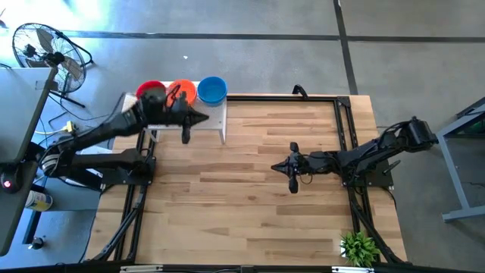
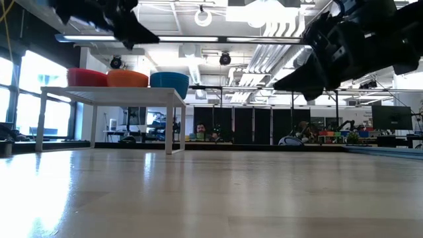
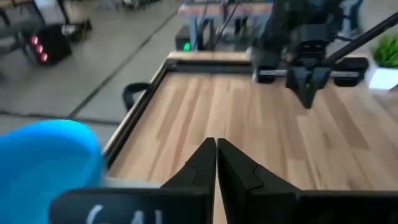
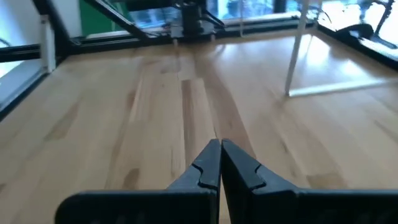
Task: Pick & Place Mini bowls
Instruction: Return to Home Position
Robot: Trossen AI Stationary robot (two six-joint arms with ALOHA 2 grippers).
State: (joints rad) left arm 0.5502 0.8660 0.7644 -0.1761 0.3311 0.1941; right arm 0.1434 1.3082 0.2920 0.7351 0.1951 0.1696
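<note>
From above, the mini bowls (image 1: 182, 91) sit on the white shelf (image 1: 216, 114) under the left gripper (image 1: 198, 117); from table height they look steady there; in the wrist views both claws are pinched shut and empty, the right gripper (image 4: 220, 152) well off the shelf, so a low left-arm retreat could clip the red or orange stack.

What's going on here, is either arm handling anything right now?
Nothing is held. The red bowls, orange bowls and blue bowls sit side by side on the white shelf at the far left of the wooden table. The left gripper hangs shut and empty by the shelf's front edge. The right gripper, also shut and empty, hovers over the table's middle.
</note>
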